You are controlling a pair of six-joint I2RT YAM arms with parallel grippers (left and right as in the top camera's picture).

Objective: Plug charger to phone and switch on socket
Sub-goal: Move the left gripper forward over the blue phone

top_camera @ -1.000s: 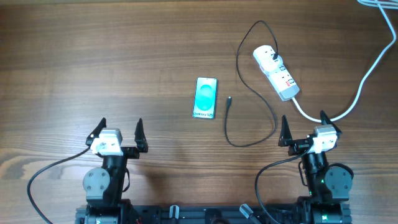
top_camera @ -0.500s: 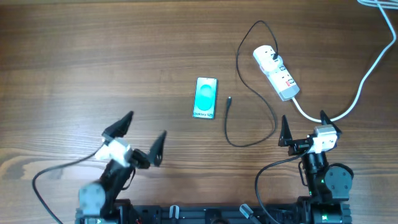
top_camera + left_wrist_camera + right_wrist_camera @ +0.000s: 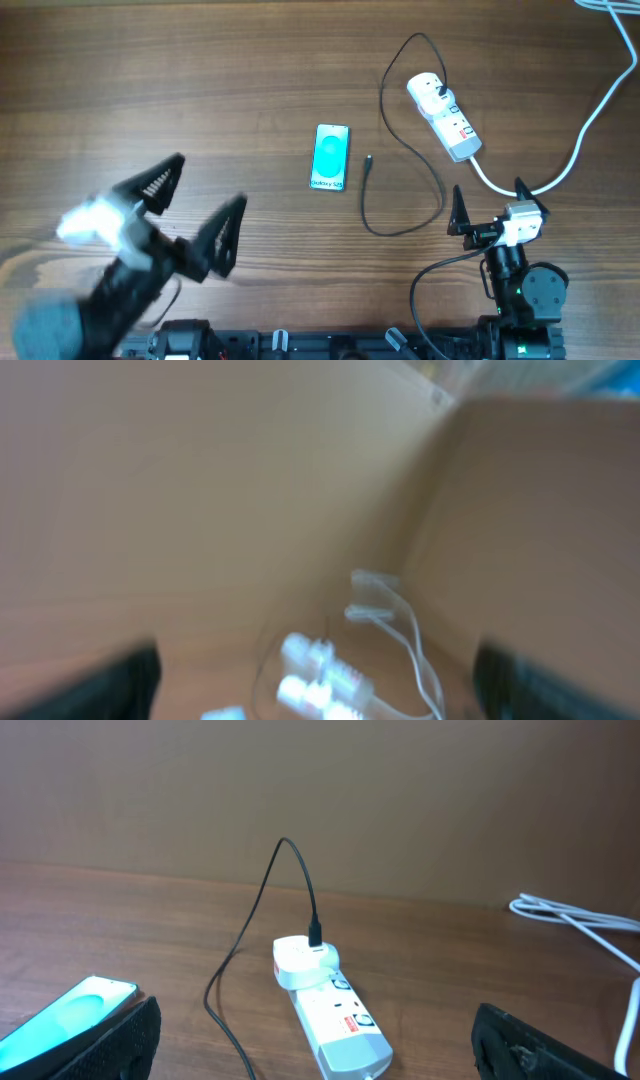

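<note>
The phone (image 3: 331, 157), cyan screen up, lies mid-table; it also shows in the right wrist view (image 3: 62, 1012). The charger cable (image 3: 440, 195) loops on the table. Its connector tip (image 3: 369, 160) lies free just right of the phone, apart from it. Its other end enters a white adapter (image 3: 427, 88) seated in the white socket strip (image 3: 452, 125), which also shows in the right wrist view (image 3: 338, 1020). My left gripper (image 3: 195, 207) is open, empty, raised and blurred, left of and nearer than the phone. My right gripper (image 3: 490, 203) is open and empty, nearer than the strip.
The strip's thick white cord (image 3: 590, 120) runs off the far right edge and shows in the right wrist view (image 3: 580, 915). The left wrist view is badly blurred; it shows the strip (image 3: 320, 680) and the white cord (image 3: 400, 630) ahead.
My left arm has lifted and swung out to the left, its open gripper now larger and blurred in the overhead view. The right arm, phone, cable and strip have not moved.
</note>
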